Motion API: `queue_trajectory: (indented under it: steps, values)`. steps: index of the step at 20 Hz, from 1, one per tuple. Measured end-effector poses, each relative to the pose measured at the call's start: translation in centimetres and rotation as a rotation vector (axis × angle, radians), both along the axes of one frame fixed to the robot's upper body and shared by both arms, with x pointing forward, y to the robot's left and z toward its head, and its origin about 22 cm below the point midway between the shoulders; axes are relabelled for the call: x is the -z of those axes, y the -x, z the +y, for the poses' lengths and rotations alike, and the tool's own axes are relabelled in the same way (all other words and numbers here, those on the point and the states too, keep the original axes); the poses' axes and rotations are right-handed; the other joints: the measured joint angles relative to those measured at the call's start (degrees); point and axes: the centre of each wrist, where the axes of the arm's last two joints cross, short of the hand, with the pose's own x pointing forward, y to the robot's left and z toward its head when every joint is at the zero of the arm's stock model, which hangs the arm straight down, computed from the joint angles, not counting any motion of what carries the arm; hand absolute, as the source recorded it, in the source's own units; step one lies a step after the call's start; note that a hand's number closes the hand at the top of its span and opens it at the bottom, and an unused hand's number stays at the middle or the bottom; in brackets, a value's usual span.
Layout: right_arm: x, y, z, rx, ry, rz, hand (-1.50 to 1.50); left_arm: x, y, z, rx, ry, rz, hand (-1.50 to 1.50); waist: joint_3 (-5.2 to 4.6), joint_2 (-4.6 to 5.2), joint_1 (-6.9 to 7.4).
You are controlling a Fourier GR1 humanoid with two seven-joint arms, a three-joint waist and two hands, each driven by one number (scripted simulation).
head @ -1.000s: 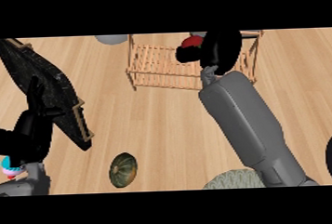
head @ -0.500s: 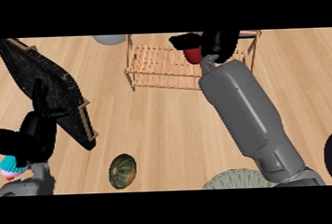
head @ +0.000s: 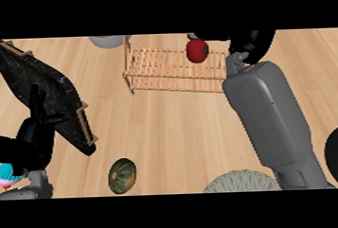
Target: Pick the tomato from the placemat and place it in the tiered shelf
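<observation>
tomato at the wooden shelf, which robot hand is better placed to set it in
Right. The right robot hand is beside the round red tomato on the slatted wooden tiered shelf; the left robot hand rests far away at the view's lower left.

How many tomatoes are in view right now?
1. The tomato is at the tiered shelf's far edge, toward its right end, beside the right hand. The right forearm may hide others.

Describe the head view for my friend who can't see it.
The robot's right hand is at a wooden shelf, with a red tomato beside it above the slats. The left hand rests open at lower left by a dark tray.
</observation>
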Motion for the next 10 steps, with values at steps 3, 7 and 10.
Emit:
queue_trajectory:
  steps: [3, 7, 10]
  values:
    - [-0.6, 1.6, -2.6, 0.058, -0.044, -0.003, -1.5, -0.3, 0.6, 0.6, -0.014, 0.001, 0.005, 0.0, 0.01, -0.26, -0.58]
    - [-0.9, 5.2, -5.9, 0.107, -0.087, -0.013, -1.5, -0.7, 0.3, 0.9, -0.027, 0.004, 0.007, 0.0, 0.02, -0.31, -1.2]
    - [-0.9, 8.4, -8.6, 0.121, -0.105, -0.024, -1.5, -0.7, 0.1, 0.7, -0.024, 0.003, 0.003, 0.0, 0.02, -0.22, -1.25]
